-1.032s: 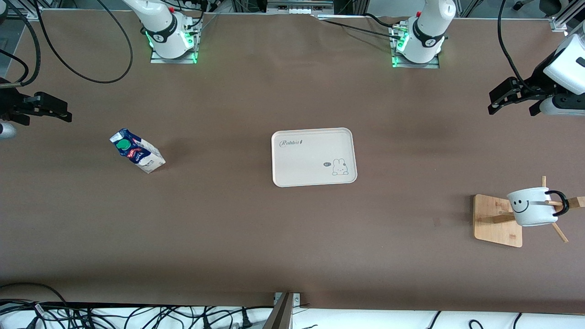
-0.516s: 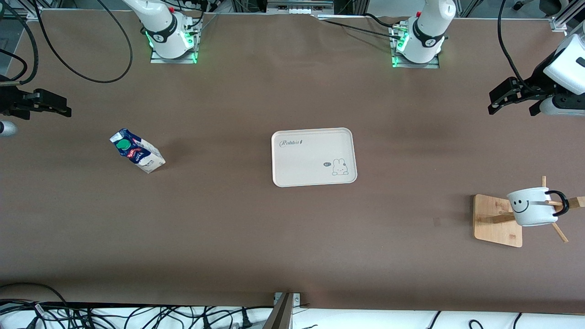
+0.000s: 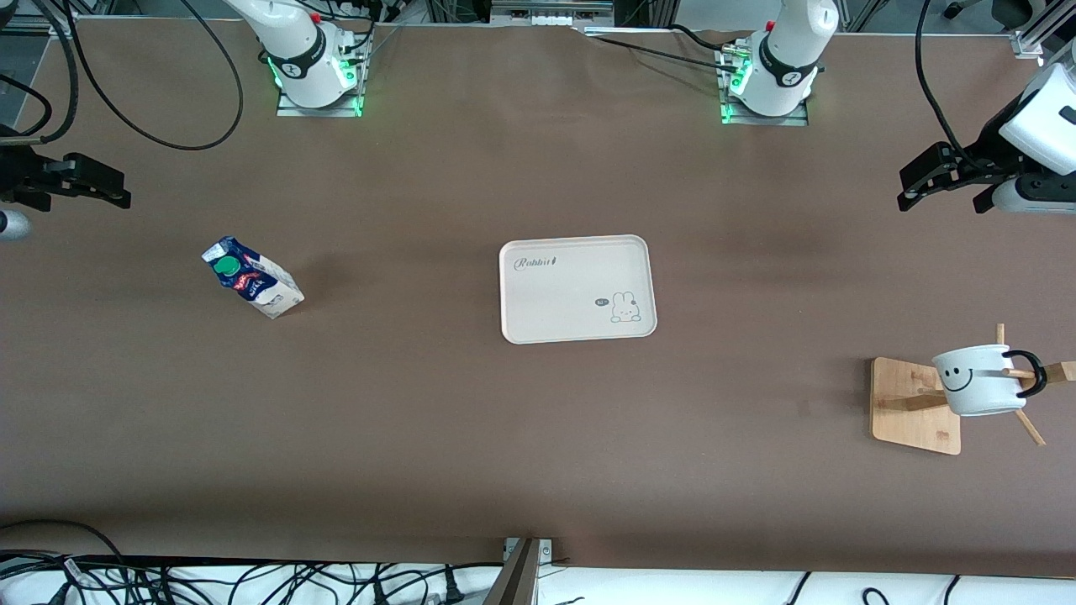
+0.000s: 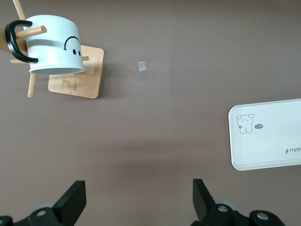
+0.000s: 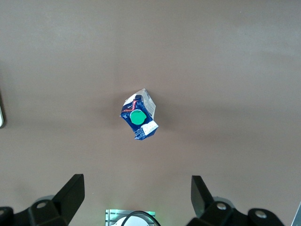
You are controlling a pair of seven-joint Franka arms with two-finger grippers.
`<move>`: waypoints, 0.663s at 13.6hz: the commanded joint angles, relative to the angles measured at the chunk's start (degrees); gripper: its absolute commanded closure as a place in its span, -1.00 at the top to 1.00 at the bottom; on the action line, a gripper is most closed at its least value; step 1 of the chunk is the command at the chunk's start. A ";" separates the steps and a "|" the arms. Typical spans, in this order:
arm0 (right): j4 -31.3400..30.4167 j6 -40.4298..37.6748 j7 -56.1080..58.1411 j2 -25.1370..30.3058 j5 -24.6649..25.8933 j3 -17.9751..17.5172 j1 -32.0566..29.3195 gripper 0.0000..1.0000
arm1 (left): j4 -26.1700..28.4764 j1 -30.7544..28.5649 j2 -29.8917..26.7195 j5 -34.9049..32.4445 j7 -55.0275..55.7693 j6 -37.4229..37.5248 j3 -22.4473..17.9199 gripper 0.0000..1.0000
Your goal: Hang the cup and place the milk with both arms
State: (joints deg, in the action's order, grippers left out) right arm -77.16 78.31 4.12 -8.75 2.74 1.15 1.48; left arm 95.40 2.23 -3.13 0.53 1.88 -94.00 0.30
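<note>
- My left gripper [image 3: 940, 178] hangs over bare table at the left arm's end, fingers spread wide and holding nothing; I see its fingertips [image 4: 75, 200] apart in the left wrist view.
- My right gripper [image 3: 88, 182] hangs over the right arm's end of the table, likewise spread and empty.
- The cup [image 3: 975, 380] already hangs by its black handle on a peg of the wooden rack [image 3: 912, 406], near the left arm's end, so I judge that half done.
- The milk [image 3: 250, 286] stands upright on the table toward the right arm's end, well apart from the tray [image 3: 538, 294] in the middle; that half is not yet done.
- Risk one: the carton is narrow and tall, with its sides turned askew to my right gripper. If I come down without matching its angle, a finger may catch a corner and tip it over.
- Risk two: squeezing the gable top instead of the flat body could let it slip or crumple.
- Risk three: any sweep of the left arm near the rack could knock the cup off its peg, so I would keep that arm waiting.
- Nothing lies between the milk and the tray; a small pale scrap [image 4: 141, 67] sits on the table near the rack, out of the way.
- Loose black cables [image 3: 168, 126] lie near the right arm's base, clear of the path.
</note>
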 commanded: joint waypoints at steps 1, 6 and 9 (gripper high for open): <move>-2.11 0.70 -0.87 2.68 1.04 1.31 1.41 1.00 | -1.88 0.06 1.55 -0.62 -0.39 1.27 -0.04 1.00; -2.64 1.40 -0.87 3.74 1.04 1.31 1.50 1.00 | -1.88 0.06 1.55 -0.62 -0.39 1.27 -0.04 1.00; -2.55 0.88 -0.79 3.04 0.86 1.23 1.50 1.00 | -1.88 0.06 1.55 -0.62 -0.30 1.27 0.05 1.00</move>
State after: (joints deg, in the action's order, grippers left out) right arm -77.76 78.56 4.10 -6.89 2.78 1.57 1.82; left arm 95.39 2.23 -2.34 0.53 1.88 -93.99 0.30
